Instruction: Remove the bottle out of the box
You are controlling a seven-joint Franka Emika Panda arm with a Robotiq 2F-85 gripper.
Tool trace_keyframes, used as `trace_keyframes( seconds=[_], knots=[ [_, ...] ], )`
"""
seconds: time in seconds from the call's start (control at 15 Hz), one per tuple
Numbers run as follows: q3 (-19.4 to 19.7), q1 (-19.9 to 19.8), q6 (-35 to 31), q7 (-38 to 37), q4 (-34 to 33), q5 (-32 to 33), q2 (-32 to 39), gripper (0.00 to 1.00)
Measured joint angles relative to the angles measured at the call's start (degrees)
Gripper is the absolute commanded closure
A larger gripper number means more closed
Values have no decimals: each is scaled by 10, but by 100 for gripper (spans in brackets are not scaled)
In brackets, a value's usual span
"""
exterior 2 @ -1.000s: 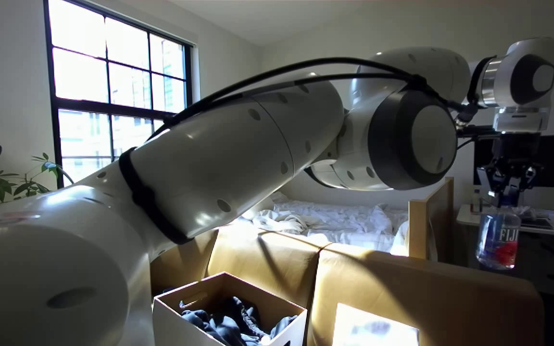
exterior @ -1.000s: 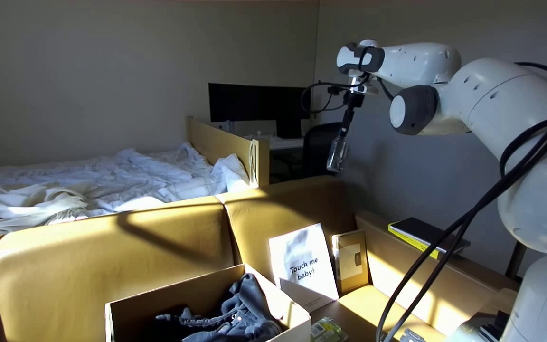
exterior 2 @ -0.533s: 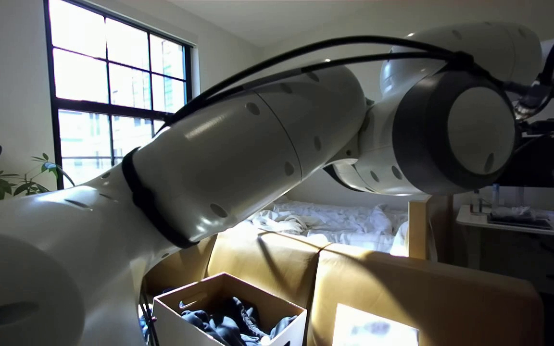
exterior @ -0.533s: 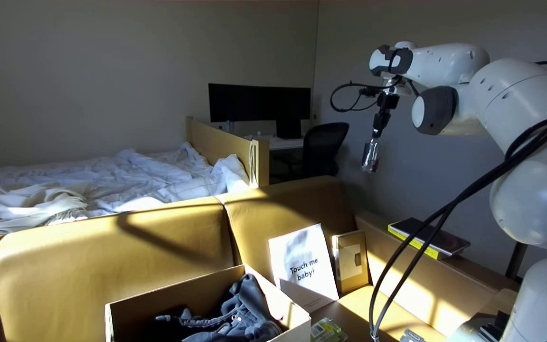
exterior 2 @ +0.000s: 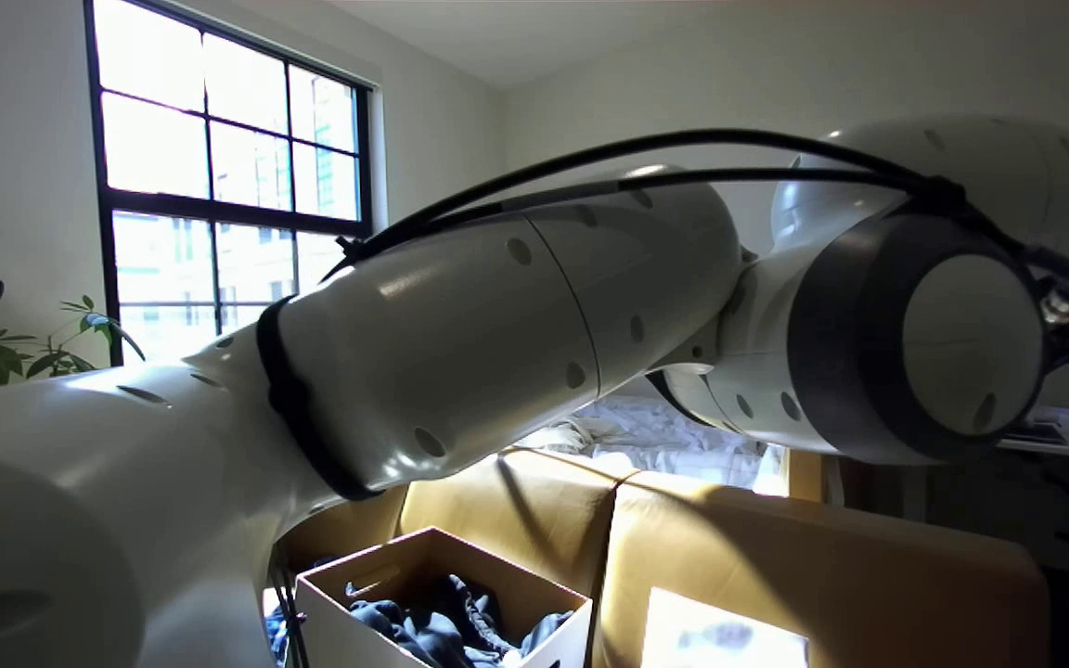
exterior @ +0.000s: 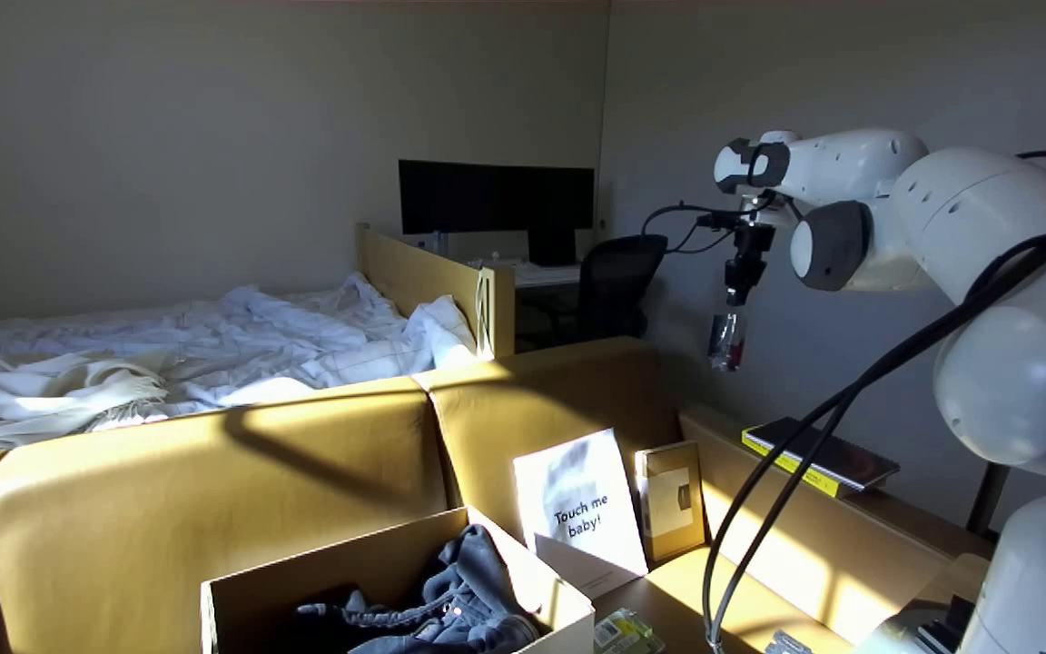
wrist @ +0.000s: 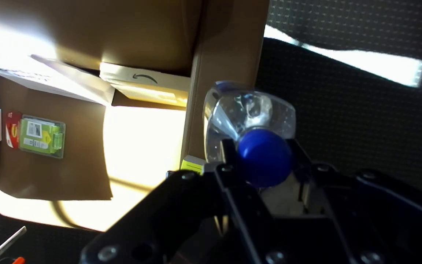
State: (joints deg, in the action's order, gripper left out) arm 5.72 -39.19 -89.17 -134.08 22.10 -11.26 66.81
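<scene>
In the claw [wrist: 263, 151], bottle [wrist: 250, 110], perhaps aslant.

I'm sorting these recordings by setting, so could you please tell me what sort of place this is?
Most likely a home, perhaps a studio flat: an unmade bed stands behind a tan sofa, and a wide monitor shows beyond the sofa.

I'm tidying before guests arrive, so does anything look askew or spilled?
Mainly the white bedding behind the sofa: it lies rumpled rather than spread flat. The dark clothing in the cardboard box is bunched up instead of folded. I see no spill or damage.
</scene>
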Motion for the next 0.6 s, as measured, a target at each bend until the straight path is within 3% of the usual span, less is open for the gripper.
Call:
trace_keyframes(
  seconds=[0.6],
  knots=[
    [19, 23, -23, -38, 5, 27, 39, 89]
  ],
)
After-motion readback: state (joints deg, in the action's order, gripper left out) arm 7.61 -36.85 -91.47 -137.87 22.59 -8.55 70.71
